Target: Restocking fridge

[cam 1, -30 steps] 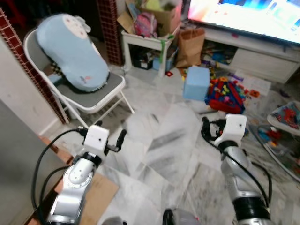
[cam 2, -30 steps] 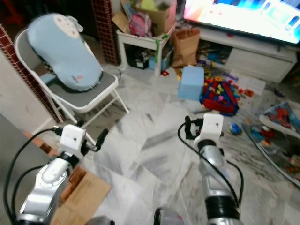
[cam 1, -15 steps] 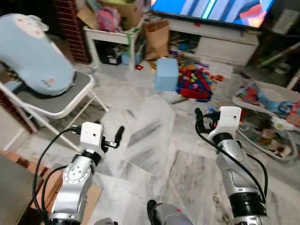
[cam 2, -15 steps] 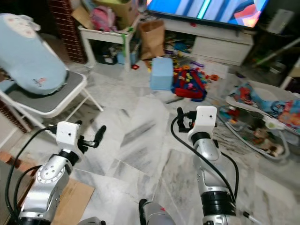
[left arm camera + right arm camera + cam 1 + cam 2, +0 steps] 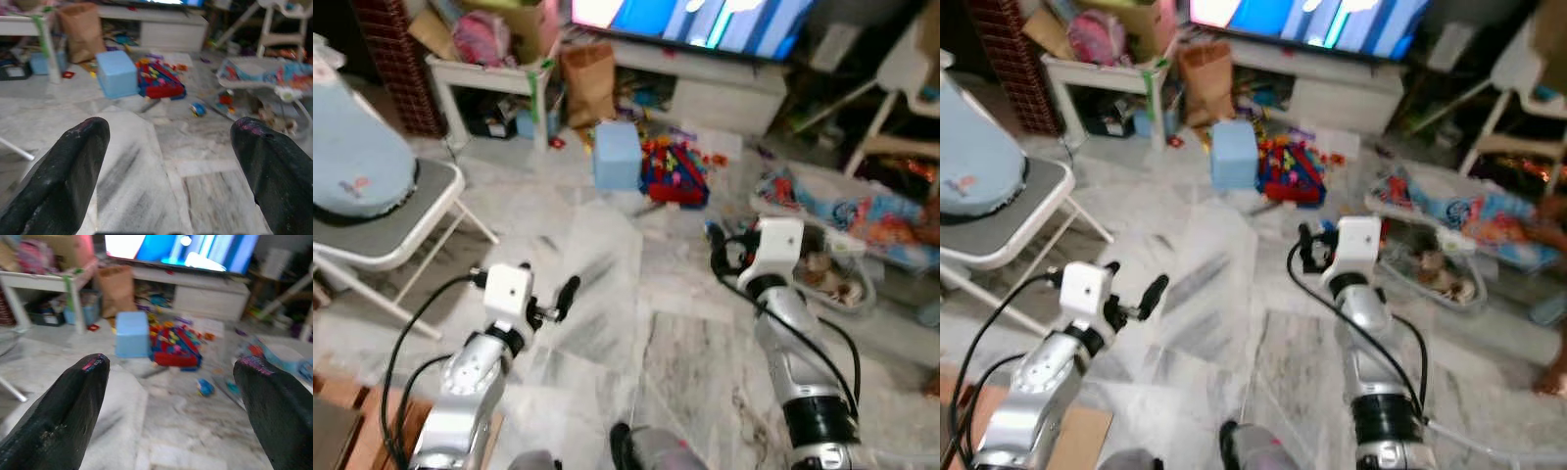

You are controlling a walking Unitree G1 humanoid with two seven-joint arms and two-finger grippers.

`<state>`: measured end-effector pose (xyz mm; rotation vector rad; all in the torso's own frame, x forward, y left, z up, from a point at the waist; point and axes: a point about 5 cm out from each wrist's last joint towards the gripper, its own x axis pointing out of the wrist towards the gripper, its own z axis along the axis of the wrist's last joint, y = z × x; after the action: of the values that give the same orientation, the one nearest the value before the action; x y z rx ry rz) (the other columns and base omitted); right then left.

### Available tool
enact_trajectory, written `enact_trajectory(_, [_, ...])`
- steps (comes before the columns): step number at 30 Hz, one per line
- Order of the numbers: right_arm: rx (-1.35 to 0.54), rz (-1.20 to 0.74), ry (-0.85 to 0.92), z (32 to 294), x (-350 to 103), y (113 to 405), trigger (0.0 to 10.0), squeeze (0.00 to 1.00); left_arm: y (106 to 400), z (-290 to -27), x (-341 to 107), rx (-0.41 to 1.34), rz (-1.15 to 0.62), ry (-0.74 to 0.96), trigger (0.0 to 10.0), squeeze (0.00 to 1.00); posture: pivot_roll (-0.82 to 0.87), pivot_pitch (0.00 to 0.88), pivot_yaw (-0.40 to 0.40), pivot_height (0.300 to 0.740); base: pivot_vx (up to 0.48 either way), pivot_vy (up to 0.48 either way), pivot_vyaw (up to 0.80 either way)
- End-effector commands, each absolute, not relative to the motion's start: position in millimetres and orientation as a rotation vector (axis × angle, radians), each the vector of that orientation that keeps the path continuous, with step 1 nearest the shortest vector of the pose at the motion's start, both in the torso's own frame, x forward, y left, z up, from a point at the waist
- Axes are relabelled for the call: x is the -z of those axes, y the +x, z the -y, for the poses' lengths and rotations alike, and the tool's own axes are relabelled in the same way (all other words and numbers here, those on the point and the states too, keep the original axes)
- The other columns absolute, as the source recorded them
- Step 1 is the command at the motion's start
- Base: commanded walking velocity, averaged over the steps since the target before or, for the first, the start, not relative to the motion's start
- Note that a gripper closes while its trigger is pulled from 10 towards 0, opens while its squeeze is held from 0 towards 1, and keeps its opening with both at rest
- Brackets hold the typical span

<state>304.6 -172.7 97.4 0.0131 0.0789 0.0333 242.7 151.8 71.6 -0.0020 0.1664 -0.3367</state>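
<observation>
Head views look down on marble floor [image 5: 685, 352]; both wrist views face the blue box [image 5: 116, 74].

Soft indoor light, slight motion blur

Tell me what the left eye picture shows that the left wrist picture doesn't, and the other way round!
The left eye view adds the white folding chair with a pale blue cushion resting on it, and the robot's silver right arm. The left wrist view adds a close look along the left gripper: its two black fingertips are spread wide with nothing between them. Both share the light blue box, the pile of colourful toy bricks, the brown paper bag and the grey-white marble floor.
</observation>
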Motion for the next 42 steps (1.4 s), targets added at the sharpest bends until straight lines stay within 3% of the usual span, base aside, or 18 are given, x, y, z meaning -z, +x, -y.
enact_trajectory(1, [-0.004,-0.079,-0.001,183,-99,303,10.0,0.0,243,-144,-75,0.368,-0.159,-0.005,10.0,0.0,0.03,0.093,-0.063,0.74,0.0,0.0,-0.8])
enact_trajectory(10, [0.101,-0.053,0.038,194,-109,286,10.0,0.0,243,-155,-76,0.327,-0.182,0.027,10.0,0.0,0.03,0.105,-0.052,0.74,0.0,0.0,-0.8])
enact_trajectory(16, [0.101,-0.078,0.038,194,-105,260,10.0,0.0,238,-173,-75,0.206,-0.184,0.01,10.0,0.0,0.04,0.103,-0.055,0.74,0.0,0.0,-0.8])
enact_trajectory(18, [0.083,-0.11,0.004,194,-98,239,10.0,0.0,225,-187,-74,0.106,-0.181,0.025,10.0,0.0,0.04,0.106,-0.053,0.74,0.0,0.0,-0.8])
enact_trajectory(21, [0.091,-0.144,0.003,197,-95,230,10.0,0.0,216,-194,-69,0.07,-0.191,0.031,10.0,0.0,0.04,0.108,-0.051,0.74,0.0,0.0,-0.8])
enact_trajectory(30, [0.06,-0.116,0.003,192,-104,244,10.0,0.0,232,-182,-88,0.166,-0.117,0.014,10.0,0.0,0.04,0.107,-0.035,0.74,0.0,0.0,-0.8])
enact_trajectory(42, [0.074,-0.106,-0.006,193,-105,254,10.0,0.0,231,-176,-84,0.202,-0.128,0.005,10.0,0.0,0.05,0.086,-0.028,0.74,0.146,0.0,-0.8])
